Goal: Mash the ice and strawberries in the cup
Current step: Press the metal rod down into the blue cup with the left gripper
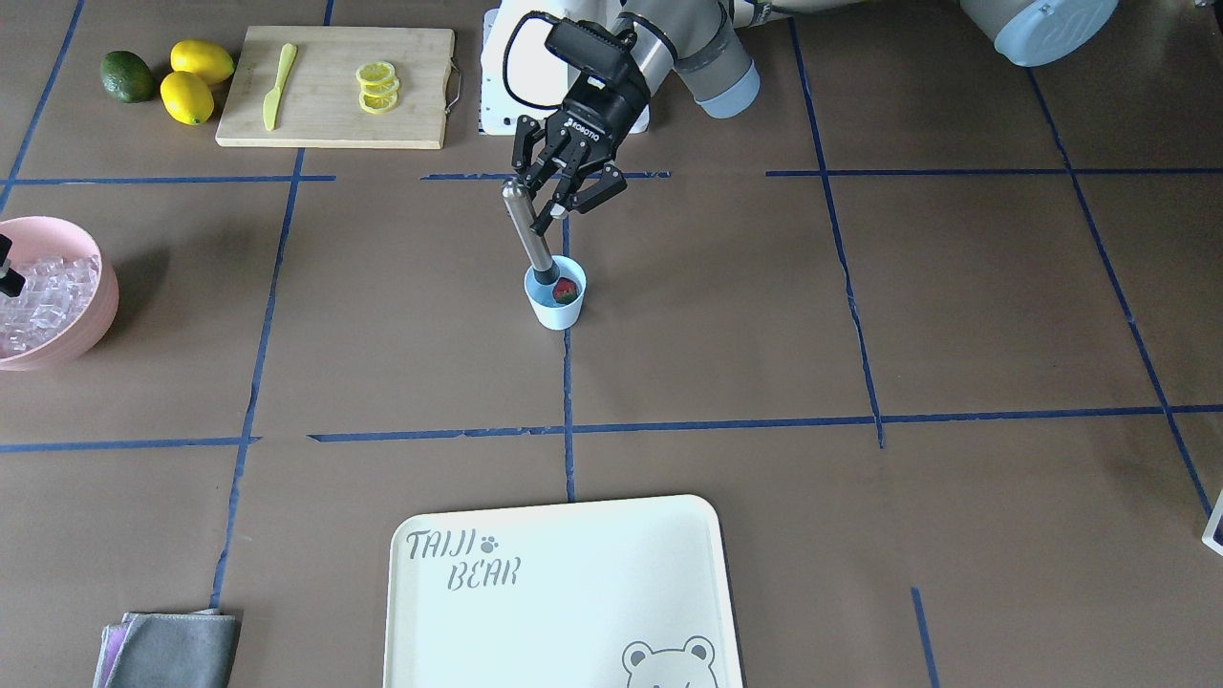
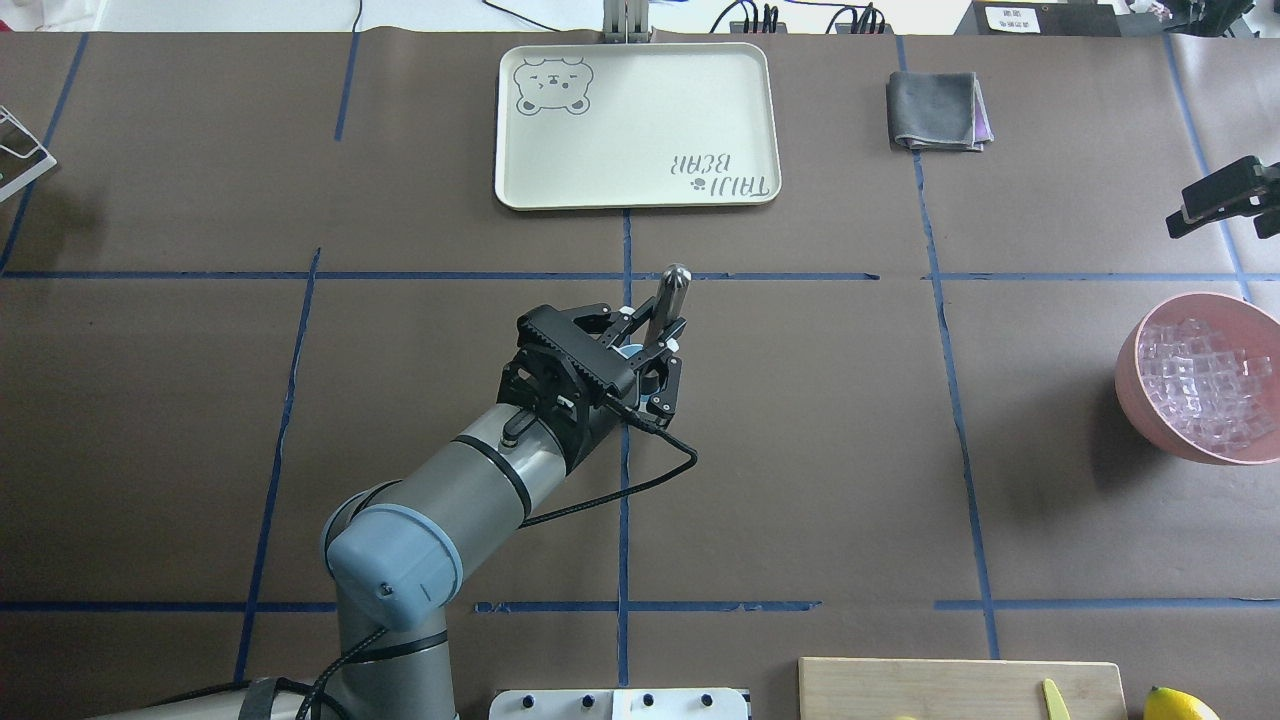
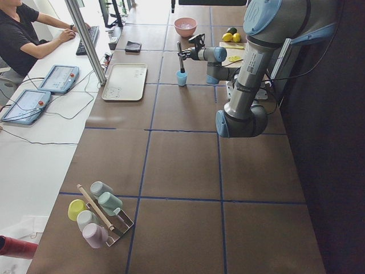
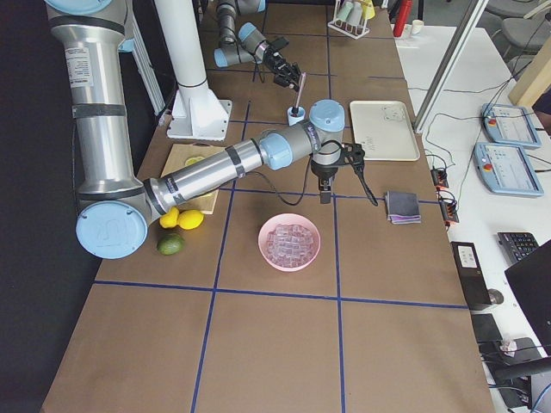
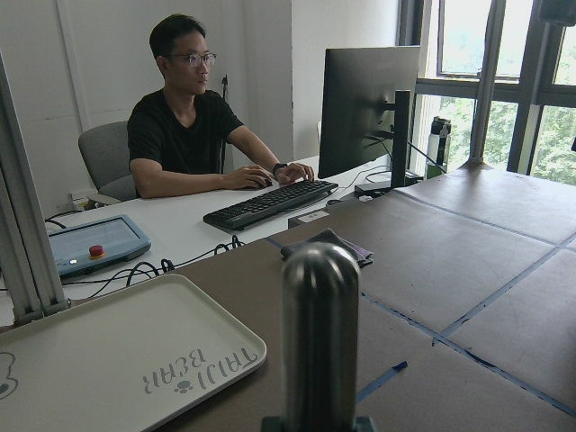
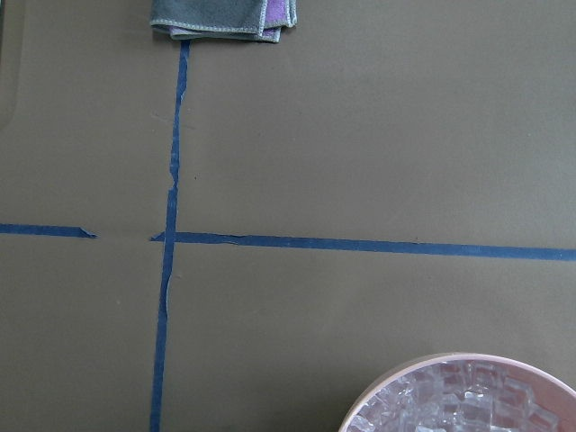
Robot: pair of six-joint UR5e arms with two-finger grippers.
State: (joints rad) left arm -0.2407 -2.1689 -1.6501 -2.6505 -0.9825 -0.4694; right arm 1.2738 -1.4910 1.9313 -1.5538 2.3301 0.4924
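Observation:
The pale-blue cup stands at the table's centre with a red strawberry inside it. A metal muddler leans in the cup, its lower end down beside the berry. My left gripper is shut on the muddler's shaft above the cup. From overhead the gripper hides the cup, and the muddler sticks out past it. The ice fills a pink bowl at the right. I cannot tell whether any ice is in the cup. My right gripper hovers open beyond the bowl.
A cream bear tray lies at the operators' side, with a folded grey cloth nearby. A cutting board carries lemon slices and a yellow knife; lemons and an avocado lie beside it. A person sits at a desk.

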